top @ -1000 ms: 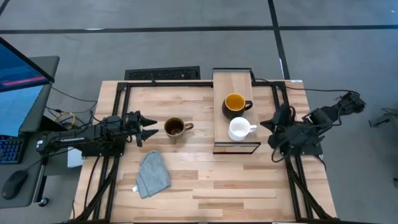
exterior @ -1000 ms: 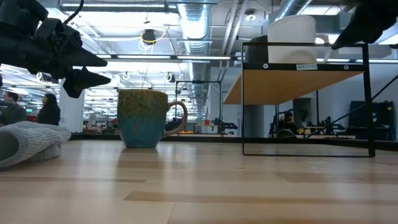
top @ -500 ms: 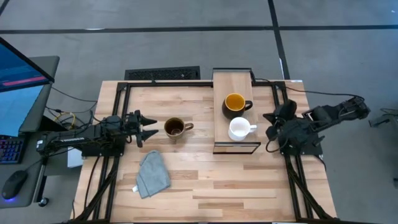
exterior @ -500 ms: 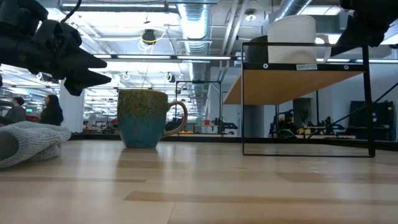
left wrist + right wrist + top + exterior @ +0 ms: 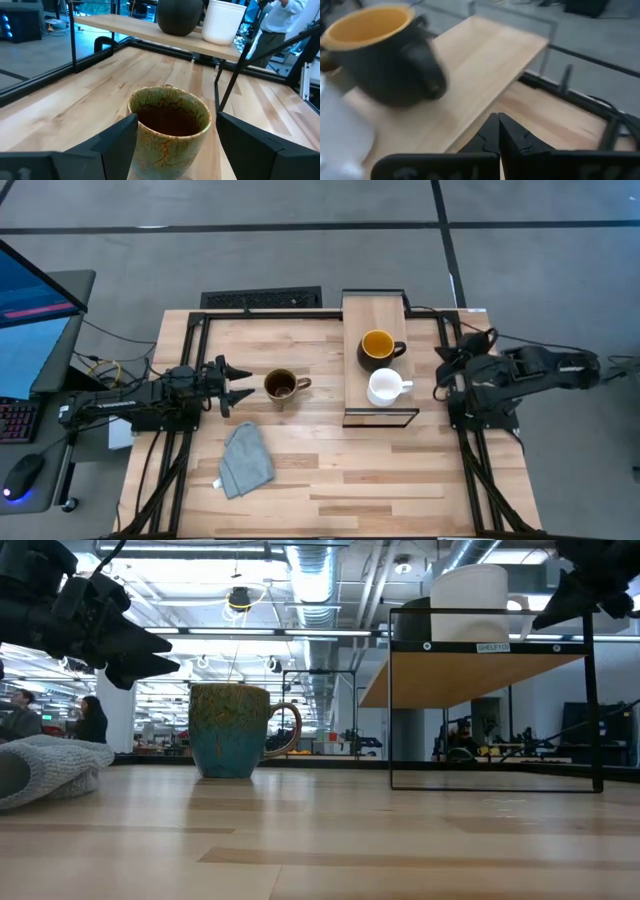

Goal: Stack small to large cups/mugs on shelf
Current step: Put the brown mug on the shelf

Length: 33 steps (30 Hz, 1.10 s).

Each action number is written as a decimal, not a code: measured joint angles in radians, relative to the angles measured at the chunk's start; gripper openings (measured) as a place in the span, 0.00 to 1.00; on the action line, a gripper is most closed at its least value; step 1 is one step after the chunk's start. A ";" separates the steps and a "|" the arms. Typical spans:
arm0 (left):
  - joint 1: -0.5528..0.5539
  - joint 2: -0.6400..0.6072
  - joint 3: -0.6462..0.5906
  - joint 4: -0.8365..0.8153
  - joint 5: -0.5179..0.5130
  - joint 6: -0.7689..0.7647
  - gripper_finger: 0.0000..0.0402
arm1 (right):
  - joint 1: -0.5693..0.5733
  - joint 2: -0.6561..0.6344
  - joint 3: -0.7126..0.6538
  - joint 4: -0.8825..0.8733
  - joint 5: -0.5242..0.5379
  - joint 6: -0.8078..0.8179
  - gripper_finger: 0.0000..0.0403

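Olive mug (image 5: 281, 386) at frame centre awaits pickup — left gripper (image 5: 243, 387) released, must advance; right gripper (image 5: 446, 360) clenched, empty.

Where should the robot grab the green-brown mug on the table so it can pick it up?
Probably by the rim. The mug stands upright with its mouth open, and its handle points away from the left gripper. That gripper is open right beside it, fingers on either side in the wrist view. Coming from that side, it could pinch the near wall of the mug, one finger inside and one outside.
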 joint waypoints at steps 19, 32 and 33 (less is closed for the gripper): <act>0.000 0.000 0.000 0.013 0.005 0.066 0.65 | -0.126 -0.075 -0.069 0.415 -0.013 -0.495 0.04; 0.000 0.000 0.000 0.074 0.003 0.134 0.65 | -0.127 -0.433 -0.359 0.701 0.043 -0.698 0.04; 0.000 0.000 0.000 0.073 0.004 0.138 0.65 | -0.127 -0.458 -0.373 0.719 0.043 -0.703 0.04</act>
